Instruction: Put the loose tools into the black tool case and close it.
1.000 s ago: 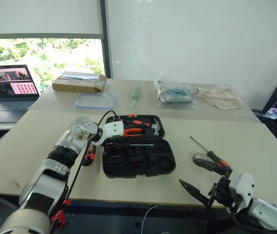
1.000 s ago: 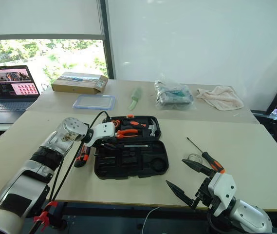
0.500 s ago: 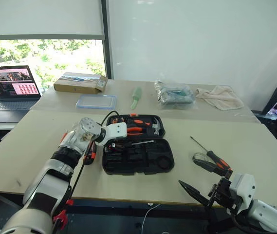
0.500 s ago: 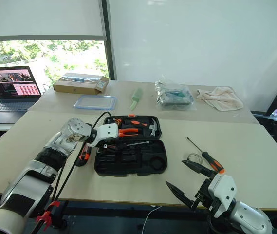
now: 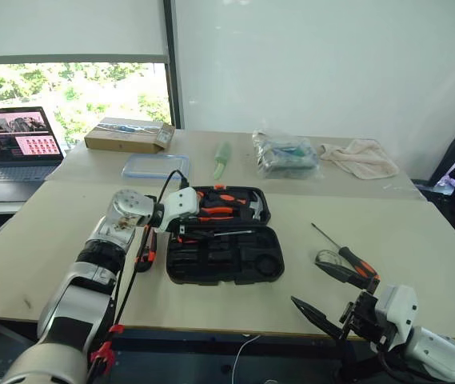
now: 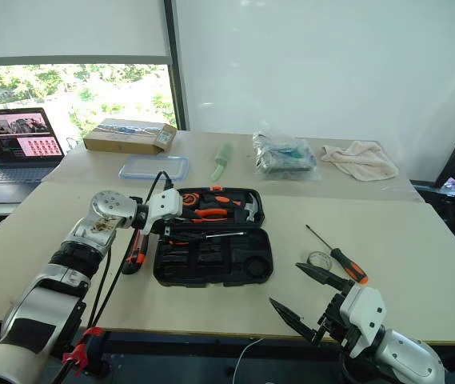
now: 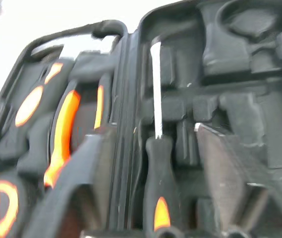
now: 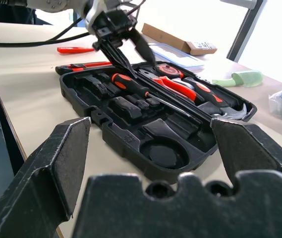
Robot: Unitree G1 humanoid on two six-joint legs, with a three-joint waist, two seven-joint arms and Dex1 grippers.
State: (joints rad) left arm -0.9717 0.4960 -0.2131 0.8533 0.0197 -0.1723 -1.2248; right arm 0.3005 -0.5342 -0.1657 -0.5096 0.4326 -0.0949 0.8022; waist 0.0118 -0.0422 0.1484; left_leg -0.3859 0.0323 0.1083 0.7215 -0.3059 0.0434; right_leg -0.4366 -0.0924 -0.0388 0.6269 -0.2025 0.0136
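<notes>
Left pincer (image 8: 123, 42) (parted, empty) hovers above a screwdriver (image 8: 131, 85) in the black tool case (image 5: 225, 260); right pincer (image 6: 305, 298) gapes empty.

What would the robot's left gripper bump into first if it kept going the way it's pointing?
Most likely the screwdriver lying in the open tool case. The left gripper hangs just above it with its fingers apart, tilted down toward the case. The exact gap between them is hard to judge.

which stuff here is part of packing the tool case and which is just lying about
Job:
- black tool case, open
- screwdriver lying in the case
- screwdriver on the table
- utility knife left of the case
- tape roll

Lying about:
- laptop
- cardboard box
- clear container
- plastic bag
- cloth
</notes>
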